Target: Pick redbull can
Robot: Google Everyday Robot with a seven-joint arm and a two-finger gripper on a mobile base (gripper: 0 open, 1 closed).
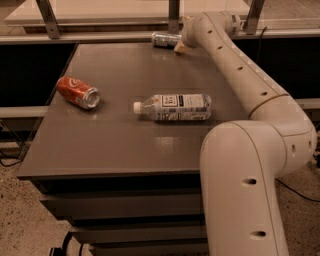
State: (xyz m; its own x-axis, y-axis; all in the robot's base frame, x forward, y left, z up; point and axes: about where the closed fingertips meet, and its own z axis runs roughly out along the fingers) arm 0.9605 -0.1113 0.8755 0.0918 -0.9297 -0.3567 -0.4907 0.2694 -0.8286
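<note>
The redbull can (165, 39), slim, silvery with dark blue patches, lies on its side at the far edge of the dark table (115, 145). My gripper (179, 45) is at the end of the long white arm (240, 75), right next to the can's right end and low over the table. Most of the gripper is hidden behind the wrist. I cannot tell whether it touches the can.
An orange-red soda can (78, 92) lies on its side at the left of the table. A clear plastic bottle (174, 107) with a white cap lies in the middle. Metal posts (173, 15) and a rail run behind the table's far edge.
</note>
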